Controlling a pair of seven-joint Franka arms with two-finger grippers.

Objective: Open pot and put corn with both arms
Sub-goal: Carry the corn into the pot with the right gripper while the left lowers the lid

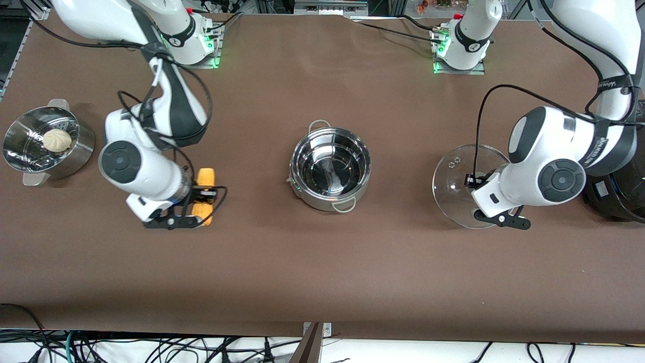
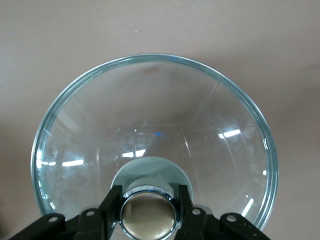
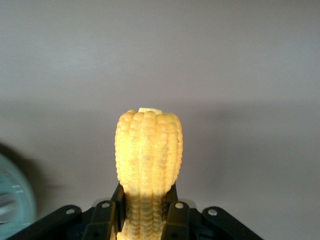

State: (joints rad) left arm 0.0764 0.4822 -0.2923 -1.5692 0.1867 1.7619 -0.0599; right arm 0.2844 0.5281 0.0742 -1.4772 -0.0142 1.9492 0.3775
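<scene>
The steel pot stands open and empty at the table's middle. Its glass lid is at the left arm's end of the table, held well above the cloth. My left gripper is shut on the lid's tan knob, a finger on each side, as the left wrist view shows over the lid. The yellow corn is held in the air toward the right arm's end. My right gripper is shut on the corn, its fingers pressed to both sides.
A perforated steamer pot with a white bun stands at the right arm's end of the table. A large black cooker stands at the left arm's end, beside the lid. Brown cloth covers the table.
</scene>
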